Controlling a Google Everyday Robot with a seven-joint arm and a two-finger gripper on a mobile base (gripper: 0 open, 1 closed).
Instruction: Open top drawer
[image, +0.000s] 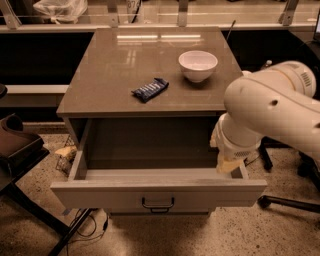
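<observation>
Top drawer open; end effector at right side.

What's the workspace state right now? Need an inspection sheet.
Surface: cabinet top, grey-brown and glossy, carries two loose items.
Job's things: top drawer pulled well out; plain grey inside, nothing seen in it; dark loop handle at the front centre.
Clutter: white bowl upright at right rear; blue snack packet lying flat near the middle, apart from the bowl.
Grippers: gripper over the drawer's right side wall near the front corner, not on the handle.
Cables: dark cable on the floor below the drawer's left end.
Surroundings: speckled floor; chair base at right; dark stand at left; plastic bag on the rear ledge.
</observation>
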